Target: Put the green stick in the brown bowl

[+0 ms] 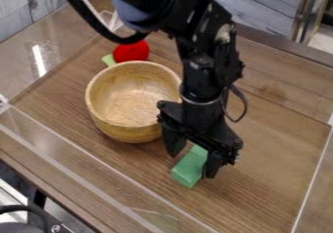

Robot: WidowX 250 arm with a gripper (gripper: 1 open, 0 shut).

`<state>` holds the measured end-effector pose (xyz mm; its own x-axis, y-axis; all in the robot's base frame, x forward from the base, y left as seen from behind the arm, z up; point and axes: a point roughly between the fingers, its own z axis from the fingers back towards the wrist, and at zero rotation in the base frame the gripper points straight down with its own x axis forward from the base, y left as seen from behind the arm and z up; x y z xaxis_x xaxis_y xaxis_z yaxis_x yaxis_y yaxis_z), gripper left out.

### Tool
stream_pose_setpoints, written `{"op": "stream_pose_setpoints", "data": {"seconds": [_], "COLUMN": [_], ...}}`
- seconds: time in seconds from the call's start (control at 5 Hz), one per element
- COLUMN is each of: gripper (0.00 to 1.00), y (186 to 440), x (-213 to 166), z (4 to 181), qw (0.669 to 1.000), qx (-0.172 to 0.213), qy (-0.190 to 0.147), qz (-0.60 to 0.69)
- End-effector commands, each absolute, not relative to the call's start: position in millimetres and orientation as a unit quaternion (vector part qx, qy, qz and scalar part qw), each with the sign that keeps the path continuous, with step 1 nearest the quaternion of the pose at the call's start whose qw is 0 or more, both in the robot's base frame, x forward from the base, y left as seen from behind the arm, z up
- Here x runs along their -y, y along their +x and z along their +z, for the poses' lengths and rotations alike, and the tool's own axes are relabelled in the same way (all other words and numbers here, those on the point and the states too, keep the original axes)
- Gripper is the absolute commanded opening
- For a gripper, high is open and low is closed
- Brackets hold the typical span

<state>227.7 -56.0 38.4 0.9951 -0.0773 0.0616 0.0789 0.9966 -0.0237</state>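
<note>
The green stick (190,169) lies flat on the wooden table right of the brown bowl (130,100); only its near end shows, the rest is hidden by the arm. My gripper (200,155) is down over the stick, open, one black finger (174,145) on the left side and the other on the right, straddling it. The bowl is a round tan wooden one with nothing in it, and it sits just left of the gripper.
A round red object (129,52) and a pale yellow-green scrap (109,58) lie behind the bowl. A clear plastic holder (101,17) stands at the back left. Clear low walls (39,130) edge the table on the left and front.
</note>
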Motion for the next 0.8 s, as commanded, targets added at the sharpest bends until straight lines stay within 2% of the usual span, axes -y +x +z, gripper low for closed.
{"op": "stream_pose_setpoints", "data": {"seconds": [0.0,0.6], "gripper": [1.0,1.0], "y": [234.8,237.3], "x": [60.5,63.6], "z": [38.5,35.8], "qw": [0.997,0.995], "qx": [0.059,0.078], "qy": [-0.014,-0.017], "qz": [-0.053,-0.063]}}
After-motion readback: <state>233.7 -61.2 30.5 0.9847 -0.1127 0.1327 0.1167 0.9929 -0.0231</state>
